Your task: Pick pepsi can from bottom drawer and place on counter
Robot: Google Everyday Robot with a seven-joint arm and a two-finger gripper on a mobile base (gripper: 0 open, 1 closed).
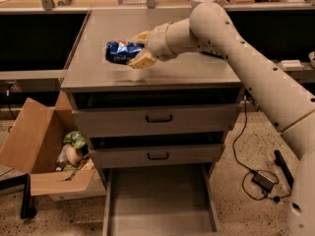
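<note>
Grey counter surface (167,28) tops the drawer cabinet. Over its left part I see the pepsi can (118,52) held on its side, just clear of the slab, with a faint shadow beneath it. My gripper (132,51) is clenched on the can's right end, one finger above and one below, and the arm reaches in from the right of the view. Lower down, the bottom drawer (157,200) stands pulled out beneath two drawer fronts (157,118) with dark handles. A cardboard box (34,141) holding packets sits on the floor at left, and a cable with its adapter (266,180) lies at right.
</note>
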